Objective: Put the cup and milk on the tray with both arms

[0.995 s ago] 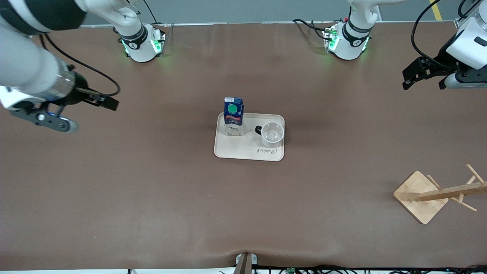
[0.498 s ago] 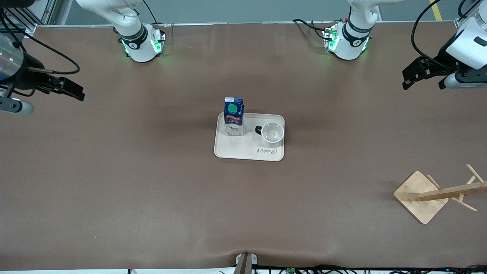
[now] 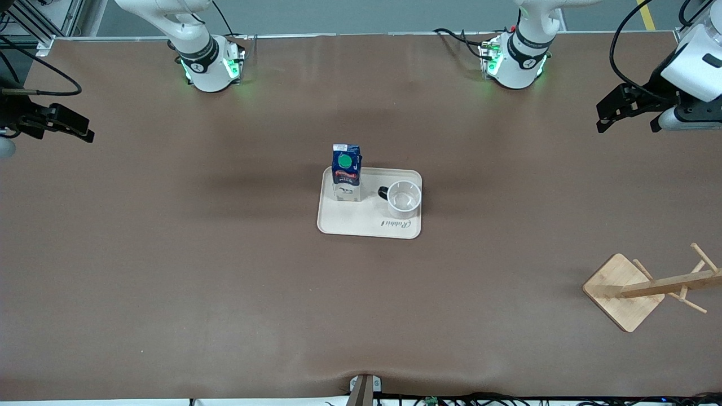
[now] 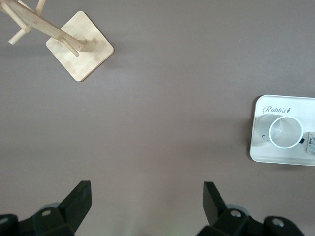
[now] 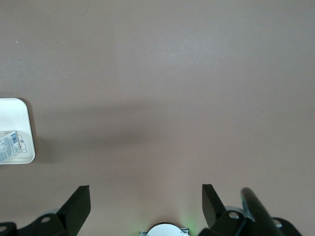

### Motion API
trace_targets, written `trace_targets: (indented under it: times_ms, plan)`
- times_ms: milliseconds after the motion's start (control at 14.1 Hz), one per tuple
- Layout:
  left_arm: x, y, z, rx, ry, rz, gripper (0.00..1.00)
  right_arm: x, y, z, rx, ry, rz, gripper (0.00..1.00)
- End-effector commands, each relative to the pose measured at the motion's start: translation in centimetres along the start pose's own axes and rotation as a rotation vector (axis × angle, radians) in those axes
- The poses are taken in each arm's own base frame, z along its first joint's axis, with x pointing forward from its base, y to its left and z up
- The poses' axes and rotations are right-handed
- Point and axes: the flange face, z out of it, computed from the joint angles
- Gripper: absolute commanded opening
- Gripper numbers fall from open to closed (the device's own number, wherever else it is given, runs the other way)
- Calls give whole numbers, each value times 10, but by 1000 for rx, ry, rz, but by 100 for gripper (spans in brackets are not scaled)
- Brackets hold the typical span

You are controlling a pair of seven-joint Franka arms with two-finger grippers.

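Observation:
The beige tray (image 3: 350, 223) lies at the table's middle. The milk (image 3: 346, 169) stands upright on it, at the corner toward the right arm's base. The white cup (image 3: 404, 198) stands upright on it beside the milk, toward the left arm's end, with its black handle toward the milk. My left gripper (image 3: 629, 119) is open and empty, up over the left arm's end of the table. My right gripper (image 3: 62, 125) is open and empty over the right arm's end. The left wrist view shows the tray (image 4: 261, 152), the cup (image 4: 285, 132) and its open gripper (image 4: 146, 194). The right wrist view shows the tray's corner (image 5: 15, 115), the milk (image 5: 11, 146) and its open gripper (image 5: 146, 196).
A wooden mug rack (image 3: 626, 290) with pegs stands upright on the table toward the left arm's end, nearer to the front camera than the tray; it also shows in the left wrist view (image 4: 81, 51). The arm bases (image 3: 211, 65) glow green.
My right gripper has drawn away from the tray toward the right arm's end of the table. The left arm, milk, cup and tray have not moved.

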Motion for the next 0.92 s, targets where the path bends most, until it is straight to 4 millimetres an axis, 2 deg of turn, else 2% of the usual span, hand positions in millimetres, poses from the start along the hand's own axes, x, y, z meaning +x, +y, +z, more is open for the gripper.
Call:
trace_targets:
  times_ms: [0, 71, 142, 355, 427, 640, 853]
  plan:
    - [-2, 0, -3, -11, -4, 18, 100, -10, 18, -7, -18, 21, 11, 100]
    - [-2, -1, -6, -12, 2, 17, 100, -9, 27, -5, -2, 17, 30, 100]
    - [0, 0, -9, -13, 10, 12, 100, -9, 26, -5, 5, 17, 26, 100]
    - [0, -2, -10, -13, 1, 9, 100, -12, 13, -8, 4, 22, 0, 100]
    - [-1, -1, -10, -13, -2, 11, 100, -13, 1, -9, 1, 24, -24, 100]
    - [-2, 0, -9, -12, -9, 9, 100, -11, 7, -8, 2, 23, -12, 100]
    - [-2, 0, -9, -12, -12, 14, 100, -12, 4, -9, 3, 23, -17, 100]
